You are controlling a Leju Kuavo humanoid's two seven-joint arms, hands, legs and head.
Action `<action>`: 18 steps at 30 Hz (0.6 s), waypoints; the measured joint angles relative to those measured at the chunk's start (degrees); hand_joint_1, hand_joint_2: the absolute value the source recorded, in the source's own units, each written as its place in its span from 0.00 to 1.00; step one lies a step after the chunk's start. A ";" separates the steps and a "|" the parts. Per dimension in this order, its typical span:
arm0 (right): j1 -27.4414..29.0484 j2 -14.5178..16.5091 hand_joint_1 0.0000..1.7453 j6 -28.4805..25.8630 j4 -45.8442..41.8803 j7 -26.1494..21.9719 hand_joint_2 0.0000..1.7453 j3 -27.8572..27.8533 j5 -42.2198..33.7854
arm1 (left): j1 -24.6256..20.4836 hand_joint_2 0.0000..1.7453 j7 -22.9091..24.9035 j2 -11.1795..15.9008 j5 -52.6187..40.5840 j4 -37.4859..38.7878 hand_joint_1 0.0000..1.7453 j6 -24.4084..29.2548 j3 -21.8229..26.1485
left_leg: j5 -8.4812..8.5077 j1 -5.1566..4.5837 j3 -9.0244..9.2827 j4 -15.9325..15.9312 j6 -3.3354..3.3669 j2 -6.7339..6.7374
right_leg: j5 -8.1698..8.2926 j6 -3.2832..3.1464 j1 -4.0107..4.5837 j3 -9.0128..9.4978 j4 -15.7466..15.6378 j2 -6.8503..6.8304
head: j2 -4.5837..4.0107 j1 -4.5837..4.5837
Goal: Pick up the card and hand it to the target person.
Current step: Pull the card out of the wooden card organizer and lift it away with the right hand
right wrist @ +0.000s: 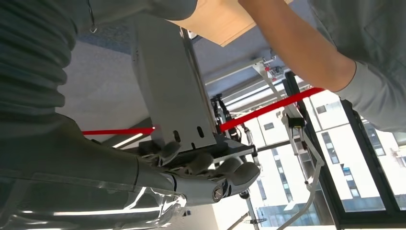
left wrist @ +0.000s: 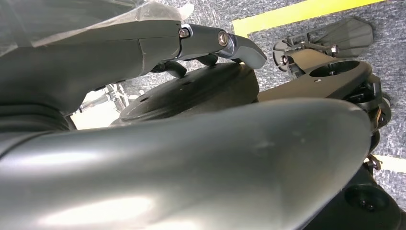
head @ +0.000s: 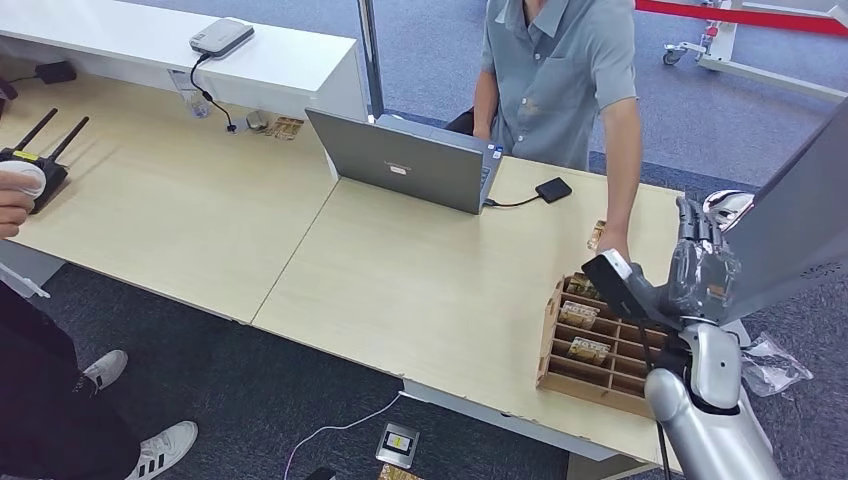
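Observation:
My right hand (head: 700,262) is raised above the table's right end and is open in front of a large grey panel. The right wrist view shows the fingers (right wrist: 210,167) in front of the slotted end of the panel (right wrist: 167,86). A person in a grey shirt (head: 560,70) stands across the table, one hand (head: 612,245) resting on the tabletop just beyond my right hand. That person's forearm (right wrist: 306,52) is close to my right hand. My left hand (left wrist: 220,40) hangs low with straight fingers and holds nothing.
A wooden compartment box (head: 590,345) with small packets sits under my right hand on the light wood table (head: 400,280). An open laptop (head: 410,160) and a black drive (head: 553,189) lie further back. A second person's hand (head: 15,195) and a black router (head: 35,165) are at the left edge.

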 joint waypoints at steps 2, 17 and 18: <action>0.03 -0.09 0.18 -0.02 0.60 -0.09 1.00 -0.01 -0.43 | 0.00 0.00 -0.01 0.00 0.00 0.00 0.00 0.01 0.02 | 0.00 0.00 0.00 0.00 0.00 0.00 | 0.00 0.00 0.00 0.00 0.00 0.00 | 0.01 0.00; 4.15 -3.12 0.29 -1.50 0.34 2.02 1.00 -2.28 -0.48 | 0.09 0.00 0.09 -0.06 -0.07 0.00 0.00 0.48 0.22 | -0.01 0.00 -0.01 0.00 0.01 -0.02 | 0.00 0.00 0.00 -0.01 -0.01 0.00 | 0.00 0.00; 4.77 -3.43 0.30 -1.49 -0.30 2.17 1.00 -2.61 -0.24 | 0.09 0.00 0.09 -0.07 -0.06 0.00 0.00 0.48 0.23 | -0.01 0.00 -0.01 0.00 0.01 -0.02 | 0.00 0.00 0.00 -0.02 -0.01 0.00 | 0.00 0.00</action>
